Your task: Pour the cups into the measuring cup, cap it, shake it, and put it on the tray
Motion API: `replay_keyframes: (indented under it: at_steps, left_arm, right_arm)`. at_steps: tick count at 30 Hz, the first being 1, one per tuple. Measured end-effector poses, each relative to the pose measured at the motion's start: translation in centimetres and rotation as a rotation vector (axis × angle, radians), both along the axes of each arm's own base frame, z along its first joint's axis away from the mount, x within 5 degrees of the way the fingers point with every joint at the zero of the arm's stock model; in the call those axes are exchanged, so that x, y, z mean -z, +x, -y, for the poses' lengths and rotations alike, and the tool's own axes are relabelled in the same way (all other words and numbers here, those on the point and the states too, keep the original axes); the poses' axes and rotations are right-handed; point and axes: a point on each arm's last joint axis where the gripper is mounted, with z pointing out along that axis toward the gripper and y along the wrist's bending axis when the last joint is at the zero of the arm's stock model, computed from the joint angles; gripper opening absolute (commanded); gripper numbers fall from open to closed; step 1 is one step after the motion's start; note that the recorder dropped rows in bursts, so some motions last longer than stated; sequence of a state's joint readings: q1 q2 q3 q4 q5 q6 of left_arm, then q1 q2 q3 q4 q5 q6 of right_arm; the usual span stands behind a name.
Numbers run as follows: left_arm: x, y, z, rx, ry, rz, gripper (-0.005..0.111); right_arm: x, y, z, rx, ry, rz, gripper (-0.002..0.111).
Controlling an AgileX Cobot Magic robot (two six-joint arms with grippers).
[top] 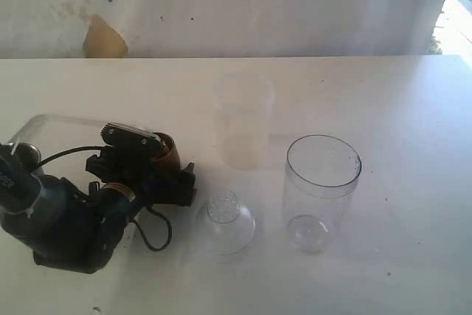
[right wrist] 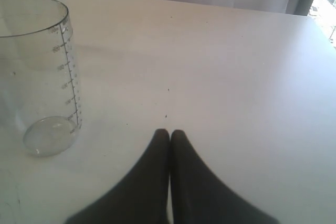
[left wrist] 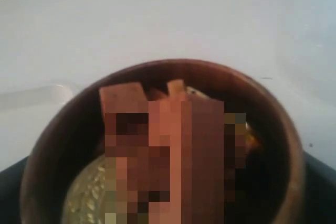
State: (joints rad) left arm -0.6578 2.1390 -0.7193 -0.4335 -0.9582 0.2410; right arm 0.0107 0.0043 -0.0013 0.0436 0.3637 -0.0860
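The worktop [top: 402, 108] carries everything. The tray [top: 51, 120] lies at its left edge, partly behind my left arm. The measuring cup [top: 321, 182] stands upright and uncapped right of centre, well apart from the tray, and it looks empty. My right wrist view shows it [right wrist: 39, 72] off to one side with its scale printed down the wall. A frosted cup [top: 243, 119] stands behind it. The domed lid [top: 225, 219] sits on the worktop between my left arm and the measuring cup.

My left hand [top: 171, 172] is at the wooden cup [top: 168, 154], just beside the tray. In my left wrist view the cup [left wrist: 68, 129] fills the frame, with reddish-brown blocks and a round, gold-coloured thing in it. It sits between my fingers, but I cannot tell whether they are clamped on it. My right hand [right wrist: 169, 136] has its tips pressed together on nothing and hangs well above bare worktop.

I judge this to be the first pour, at the pick-up. Next I need a sure grip, then a level carry over the lid to the measuring cup's mouth, tipping only once I am above it.
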Motion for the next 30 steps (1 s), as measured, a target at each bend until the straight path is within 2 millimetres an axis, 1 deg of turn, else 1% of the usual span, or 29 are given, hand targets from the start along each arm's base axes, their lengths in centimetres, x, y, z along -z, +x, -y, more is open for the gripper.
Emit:
replay_keyframes:
  at_steps: [6, 8, 11, 14, 16, 17, 19, 24, 27, 30]
  left_arm:
    - [0.0, 0.0, 0.0, 0.002, 0.000, 0.000, 0.098]
    - [-0.1, 0.0, 0.2, 0.028, 0.005, 0.008, 0.098]
    - [-0.1, -0.1, 0.2, 0.033, 0.006, 0.009, 0.096]
    - [-0.1, 0.0, 0.2, 0.025, 0.004, 0.009, 0.083]
    - [-0.1, 0.0, 0.2, 0.019, -0.010, 0.005, 0.058]
    - [-0.1, 0.0, 0.2, 0.015, -0.020, 0.004, 0.042]
    - [-0.1, 0.0, 0.2, 0.008, -0.032, 0.000, 0.000]
    - [-0.1, 0.0, 0.2, 0.034, 0.031, 0.023, 0.000]
    - [-0.1, 0.0, 0.0, 0.011, 0.023, 0.018, 0.000]
    - [-1.1, 0.2, -0.1, -0.031, -0.027, 0.016, 0.000]
  right_arm:
    - [0.0, 0.0, 0.0, 0.000, 0.000, 0.000, 0.000]
    - [0.0, 0.0, 0.0, 0.000, 0.000, 0.000, 0.000]
    - [0.0, 0.0, 0.0, 0.000, 0.000, 0.000, 0.000]
    - [0.0, 0.0, 0.0, 0.000, 0.000, 0.000, 0.000]
    - [0.0, 0.0, 0.0, 0.000, 0.000, 0.000, 0.000]
    - [0.0, 0.0, 0.0, 0.000, 0.000, 0.000, 0.000]
    - [0.0, 0.0, 0.0, 0.000, 0.000, 0.000, 0.000]
    - [0.0, 0.0, 0.0, 0.000, 0.000, 0.000, 0.000]
    - [0.0, 0.0, 0.0, 0.000, 0.000, 0.000, 0.000]
    - [0.0, 0.0, 0.0, 0.000, 0.000, 0.000, 0.000]
